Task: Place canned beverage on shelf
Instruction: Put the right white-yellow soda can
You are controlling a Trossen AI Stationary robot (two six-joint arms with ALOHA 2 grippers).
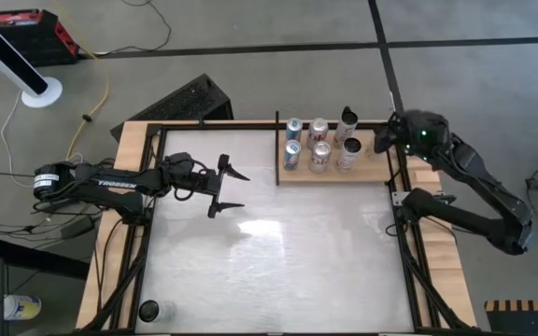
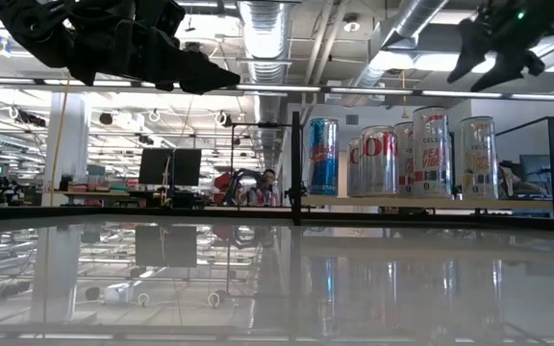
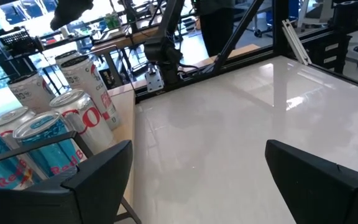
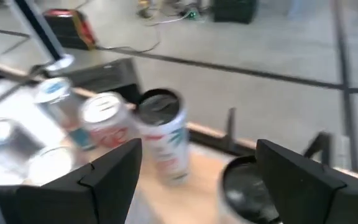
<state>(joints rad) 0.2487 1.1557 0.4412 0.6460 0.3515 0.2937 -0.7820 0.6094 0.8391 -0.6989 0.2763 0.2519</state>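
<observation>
Tan wood edged with black rails, the shelf (image 1: 372, 161) runs along the far side of the glossy white table (image 1: 278, 261) in the high view. Seven cans (image 1: 320, 145) stand on it in two rows, upright and close together. The right gripper (image 1: 388, 135) hangs just past the shelf's right end with its fingers spread and a black-topped can partly between them. The left gripper (image 1: 230, 189) waits over the bare table, also wide open but empty. A dark can (image 1: 148, 311) stands at the near left corner, well apart from both arms; it may be the one to shelve next.

In the low view the cans (image 2: 378, 159) stand level on the shelf (image 2: 421, 203), with the right gripper (image 2: 493, 58) above them. The table mirrors the ceiling lights and pipes. Behind is an open workshop with monitors, and a person sits far off.

The left wrist view shows the cans (image 3: 42, 134) beside its own spread fingers (image 3: 95, 180).

The right wrist view looks down on a white can (image 4: 166, 134) with a palm print, just beyond that arm's open fingers (image 4: 114, 171).

A can is probably thin, smooth metal, stiff but easy to dent, heavy if full, and liable to slide on this slick top. I would grip it round the middle, upright.
</observation>
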